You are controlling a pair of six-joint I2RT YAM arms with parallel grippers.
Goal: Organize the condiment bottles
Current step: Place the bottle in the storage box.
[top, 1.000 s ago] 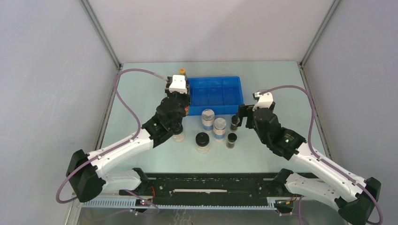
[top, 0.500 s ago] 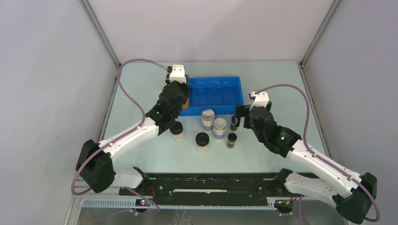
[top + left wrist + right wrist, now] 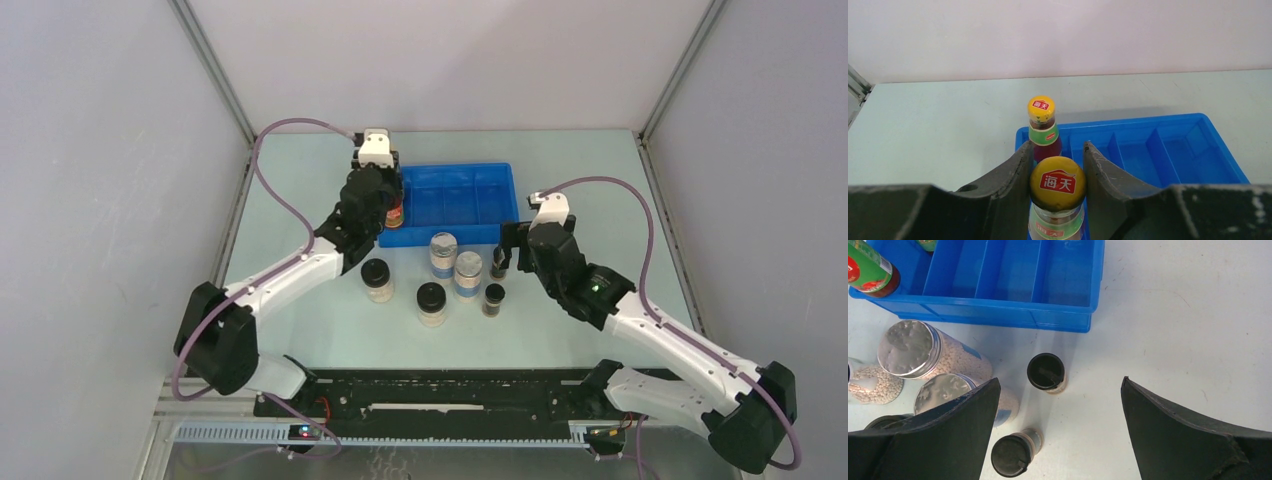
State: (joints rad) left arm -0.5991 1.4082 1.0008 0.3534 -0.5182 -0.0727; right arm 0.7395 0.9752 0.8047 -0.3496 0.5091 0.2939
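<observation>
Placing tall bottle (image 3: pixel 1058 184): left gripper (image 3: pixel 1057 160) clamped under its cap, over blue tray (image 3: pixel 1148 120) at its 9 o'clock compartment, twin bottle (image 3: pixel 1042 125) standing at 12 o'clock of it. Next: lower straight, release. Right gripper (image 3: pixel 1060 381) spread wide, empty, above vial (image 3: pixel 1046 371) at tray's 5 o'clock.

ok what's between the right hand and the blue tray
One tiny black-capped vial, standing on the table ahead of the open right hand, short of the blue tray. The right wrist view shows it.
</observation>
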